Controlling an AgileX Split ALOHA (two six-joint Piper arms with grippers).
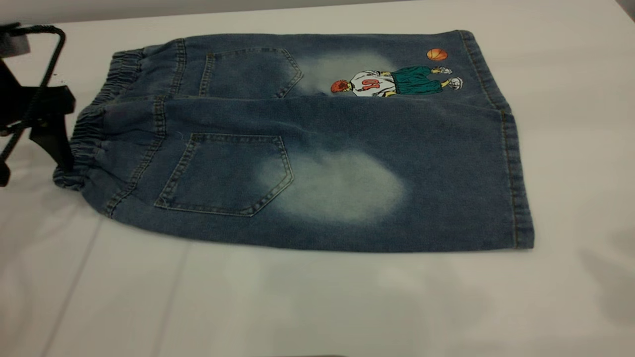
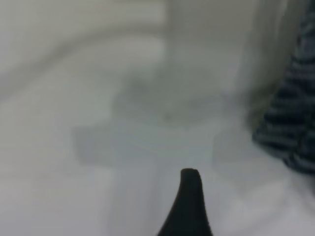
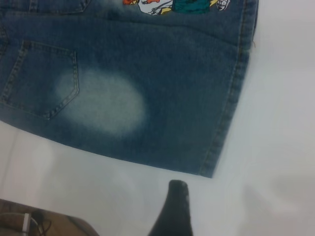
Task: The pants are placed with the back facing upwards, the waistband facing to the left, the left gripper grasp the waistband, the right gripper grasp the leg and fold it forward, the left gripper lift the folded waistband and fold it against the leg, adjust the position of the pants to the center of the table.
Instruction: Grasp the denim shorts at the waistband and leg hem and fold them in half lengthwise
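We see the pants (image 1: 317, 148) flat, back up, mid-frame; left gripper (image 1: 52, 136) at the waistband (image 1: 87, 144), frame left. We cannot tell either claw's state.

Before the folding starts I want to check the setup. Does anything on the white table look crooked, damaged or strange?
Nothing stands out. The dark-blue denim pants lie flat on the white table, back pockets up, with the ruched waistband next to the left gripper. The plain faded leg shows no tear or stain.

1 pants (image 1: 317, 148) with 2 back pockets (image 1: 228, 173), 1 table (image 1: 317, 307).
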